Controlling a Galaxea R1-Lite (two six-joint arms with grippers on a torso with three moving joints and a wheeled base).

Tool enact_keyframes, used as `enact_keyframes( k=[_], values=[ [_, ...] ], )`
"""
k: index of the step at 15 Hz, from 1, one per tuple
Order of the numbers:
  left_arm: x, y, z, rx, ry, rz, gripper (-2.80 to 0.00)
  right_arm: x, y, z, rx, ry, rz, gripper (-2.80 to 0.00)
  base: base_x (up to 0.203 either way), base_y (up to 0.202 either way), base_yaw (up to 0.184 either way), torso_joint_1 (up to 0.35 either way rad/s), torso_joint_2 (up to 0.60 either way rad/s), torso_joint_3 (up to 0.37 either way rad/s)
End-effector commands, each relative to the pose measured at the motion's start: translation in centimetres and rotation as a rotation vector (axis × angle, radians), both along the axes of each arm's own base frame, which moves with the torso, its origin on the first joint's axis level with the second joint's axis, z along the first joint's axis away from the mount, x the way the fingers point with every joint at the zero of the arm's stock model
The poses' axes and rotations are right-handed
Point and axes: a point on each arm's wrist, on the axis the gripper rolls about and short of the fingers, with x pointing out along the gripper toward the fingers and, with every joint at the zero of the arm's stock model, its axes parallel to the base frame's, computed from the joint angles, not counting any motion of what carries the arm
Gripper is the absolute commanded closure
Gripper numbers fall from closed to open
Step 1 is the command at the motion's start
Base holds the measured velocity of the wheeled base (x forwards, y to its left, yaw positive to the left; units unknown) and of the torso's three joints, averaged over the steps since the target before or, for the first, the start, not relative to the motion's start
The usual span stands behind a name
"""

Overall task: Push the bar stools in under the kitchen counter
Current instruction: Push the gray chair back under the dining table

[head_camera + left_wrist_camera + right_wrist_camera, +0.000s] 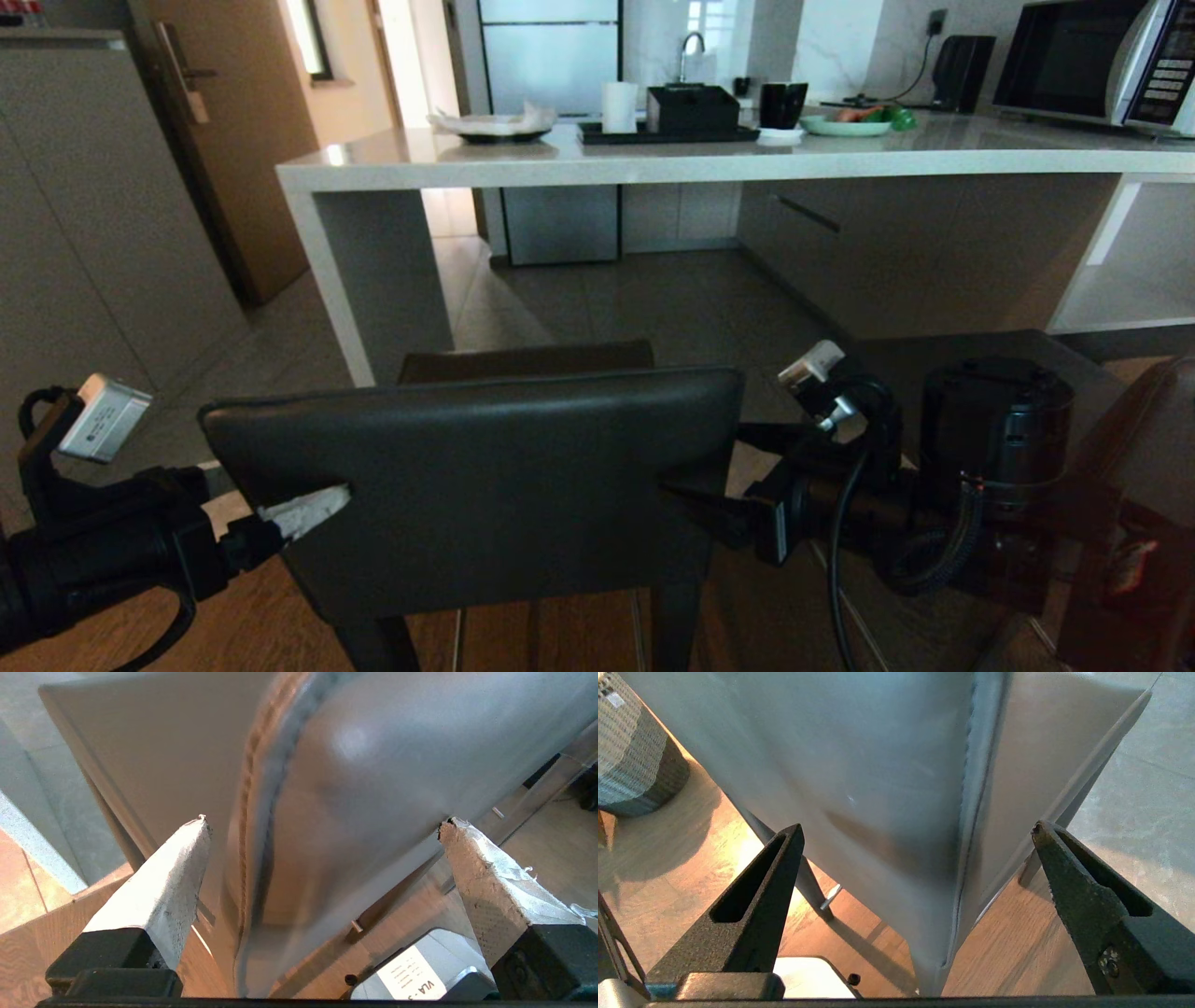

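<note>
— Closest in, what's there?
— Dark padded stool [485, 476], its backrest between both grippers. Left gripper [303, 511] at its left edge, right gripper [695, 504] at its right edge, jaws of both spread wide, straddling the backrest edges, clamping nothing.
— And the worktop [709, 157]?
— Ahead, beyond a stretch of tiled floor [644, 299], carrying a tray [667, 133], plates and a microwave [1092, 61].
— Anything in the way?
— The black cylinder right of the stool is just part of my right arm.
</note>
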Motion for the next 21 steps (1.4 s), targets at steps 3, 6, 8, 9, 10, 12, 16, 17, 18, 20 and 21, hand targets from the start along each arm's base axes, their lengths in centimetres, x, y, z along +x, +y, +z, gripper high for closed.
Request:
enact_keyframes(
  k=[3, 6, 8, 9, 10, 12, 16, 17, 18, 20, 21],
  values=[
    [0.4, -0.1, 0.3, 0.001, -0.013, -0.007, -2.80, 0.5, 0.4, -0.8, -0.014, 0.018, 0.001, -2.80, 0.000, 0.000, 0.000, 0.000, 0.00, 0.000],
    [0.4, 0.1, 0.2, -0.001, -0.006, 0.006, -2.80, 0.8, 0.5, -0.8, -0.013, 0.017, -0.003, -2.80, 0.000, 0.000, 0.000, 0.000, 0.00, 0.000],
    [0.4, 0.1, 0.1, -0.004, -0.001, 0.010, -2.80, 1.2, 0.8, -1.3, -0.029, 0.024, -0.028, -2.80, 0.000, 0.000, 0.000, 0.000, 0.00, 0.000],
    [0.3, -0.1, 0.1, -0.005, -0.002, -0.003, -2.80, 1.7, 1.1, -1.7, -0.038, 0.033, -0.039, -2.80, 0.000, 0.000, 0.000, 0.000, 0.00, 0.000],
    [0.3, -0.5, 0.1, -0.005, -0.001, -0.026, -2.80, 2.3, 1.4, -2.0, -0.039, 0.034, -0.048, -2.80, 0.000, 0.000, 0.000, 0.000, 0.00, 0.000],
    [0.4, -1.0, 0.2, -0.013, 0.006, -0.047, -2.80, 3.2, 1.9, -1.9, -0.027, 0.017, -0.061, -2.80, 0.000, 0.000, 0.000, 0.000, 0.00, 0.000],
    [0.6, -0.9, 0.7, -0.060, 0.024, -0.030, -2.80, 3.8, 1.8, -1.4, -0.020, -0.004, -0.099, -2.80, 0.000, 0.000, 0.000, 0.000, 0.00, 0.000],
    [0.6, -0.9, 0.6, -0.060, 0.026, -0.030, -2.80, 4.1, 1.9, -1.1, -0.012, -0.015, -0.102, -2.80, 0.000, 0.000, 0.000, 0.000, 0.00, 0.000],
    [0.6, -0.9, 0.5, -0.061, 0.029, -0.031, -2.80, 4.2, 2.0, -1.0, -0.009, -0.021, -0.103, -2.80, 0.000, 0.000, 0.000, 0.000, 0.00, 0.000],
    [0.7, -0.9, 0.5, -0.060, 0.032, -0.034, -2.80, 4.6, 2.1, -1.1, -0.014, -0.026, -0.107, -2.80, 0.000, 0.000, 0.000, 0.000, 0.00, 0.000],
    [0.9, -1.0, 0.4, -0.057, 0.035, -0.036, -2.80, 4.9, 1.9, -1.0, -0.013, -0.031, -0.117, -2.80, 0.000, 0.000, 0.000, 0.000, 0.00, 0.000]
  ],
)
